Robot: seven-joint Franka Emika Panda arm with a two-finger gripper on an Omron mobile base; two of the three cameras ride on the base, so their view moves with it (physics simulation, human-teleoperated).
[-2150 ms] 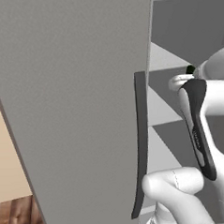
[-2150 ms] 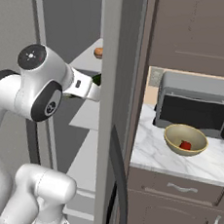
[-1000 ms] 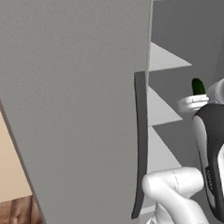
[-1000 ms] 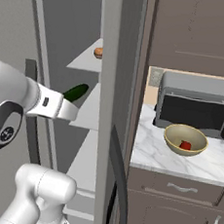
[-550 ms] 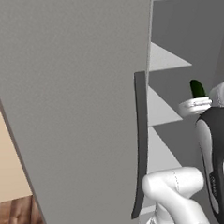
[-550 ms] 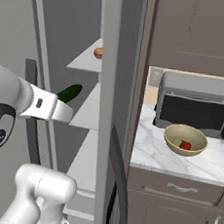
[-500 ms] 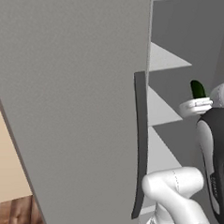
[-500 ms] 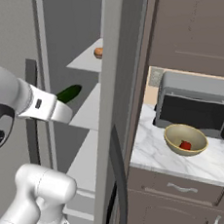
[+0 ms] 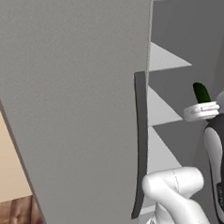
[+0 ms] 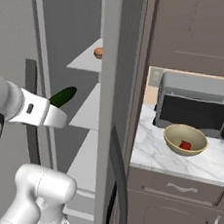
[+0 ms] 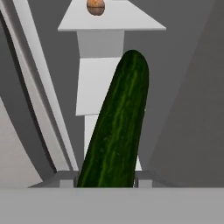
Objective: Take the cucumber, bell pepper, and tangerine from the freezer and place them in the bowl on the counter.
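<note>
One slim, dark green cucumber (image 11: pixel 116 127) sits clamped in my two-finger gripper (image 11: pixel 106 183), rising from between the finger tips and leaning slightly to the right in the hand view. From the right base view I see the same cucumber (image 10: pixel 62 96) sticking out past the white wrist, held in front of the open tall grey freezer (image 10: pixel 109 60), clear of its pale grey shelves (image 10: pixel 92 109). From the left base view its dark tip (image 9: pixel 201 92) stands up just above the white hand, to the right of the long, dark, slightly curved door handle (image 9: pixel 140 145).

Farther in, on an upper shelf, I can see the small round orange-tan tangerine (image 10: pixel 97 52); it shows again near the top of the hand view (image 11: pixel 96 6), resting near the shelf's far end.

Off to the right, the white marble counter (image 10: pixel 178 155) over brown drawers carries the round, pale yellow-olive bowl (image 10: pixel 185 139), and a small glossy red bell pepper (image 10: pixel 185 145) lies inside it. Just behind the bowl stands a grey microwave (image 10: pixel 198 106) with a dark door, and brown wall cupboards (image 10: pixel 200 35) hang above that.
</note>
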